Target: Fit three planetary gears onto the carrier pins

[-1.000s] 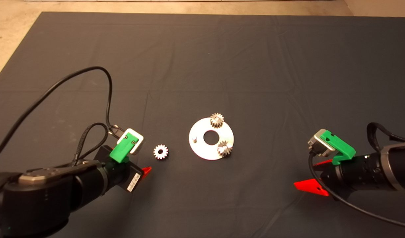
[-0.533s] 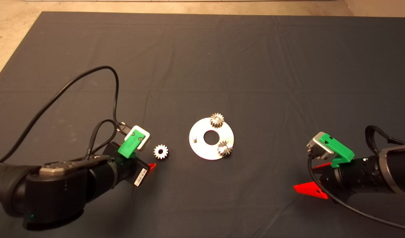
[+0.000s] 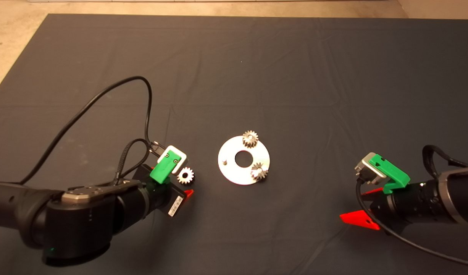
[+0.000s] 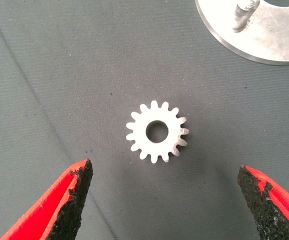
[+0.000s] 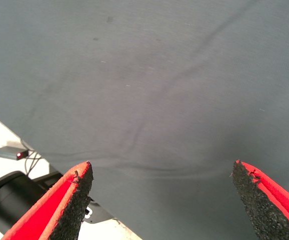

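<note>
A flat silver disc (image 3: 234, 173) lies mid-mat with the carrier pins on it. Two planetary gears (image 3: 250, 139) (image 3: 259, 172) sit on pins at its far and near right. The third pin (image 3: 225, 161) (image 4: 243, 15) stands bare at its left. Left of the disc (image 4: 264, 45), a third gear (image 3: 186, 175) (image 4: 157, 131) lies flat on the mat. My left gripper (image 3: 182, 184) (image 4: 164, 169) hovers over it, open, its fingers wide on either side and not touching it. My right gripper (image 3: 351, 203) (image 5: 162, 167) is open over bare mat at the right.
The dark mat (image 3: 257, 76) has a few creases. A black cable (image 3: 104, 95) loops above the left arm. The right wrist view shows the mat's edge, with pale floor and a black device (image 5: 9, 192) beyond it.
My left arm has moved right, bringing its open fingers above the loose gear. The right arm has barely shifted. The disc and gears have not moved.
</note>
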`<state>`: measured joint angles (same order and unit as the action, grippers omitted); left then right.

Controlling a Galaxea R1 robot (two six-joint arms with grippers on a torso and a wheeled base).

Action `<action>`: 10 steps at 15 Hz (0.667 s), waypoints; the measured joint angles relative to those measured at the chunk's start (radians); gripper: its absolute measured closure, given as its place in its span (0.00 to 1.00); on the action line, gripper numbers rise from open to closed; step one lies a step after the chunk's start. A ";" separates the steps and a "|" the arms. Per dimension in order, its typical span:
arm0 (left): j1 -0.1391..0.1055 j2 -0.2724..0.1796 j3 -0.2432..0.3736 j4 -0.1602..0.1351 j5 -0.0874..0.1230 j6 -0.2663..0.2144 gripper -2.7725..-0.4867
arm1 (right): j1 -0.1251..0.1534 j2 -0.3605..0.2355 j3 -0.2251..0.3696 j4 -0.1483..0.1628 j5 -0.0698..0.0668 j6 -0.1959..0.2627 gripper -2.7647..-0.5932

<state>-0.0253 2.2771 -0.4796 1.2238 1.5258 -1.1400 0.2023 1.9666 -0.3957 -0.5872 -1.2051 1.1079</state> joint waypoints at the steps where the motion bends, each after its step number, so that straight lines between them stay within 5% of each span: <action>1: 0.000 0.001 -0.005 0.001 0.001 -0.002 0.31 | 0.000 -0.006 0.000 0.000 0.000 -0.001 0.33; 10: 0.031 0.032 -0.044 0.048 0.000 -0.009 0.31 | -0.022 -0.009 0.000 0.000 0.000 -0.008 0.33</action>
<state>0.0053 2.3091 -0.5232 1.2719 1.5260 -1.1487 0.1802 1.9579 -0.3957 -0.5868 -1.2051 1.0998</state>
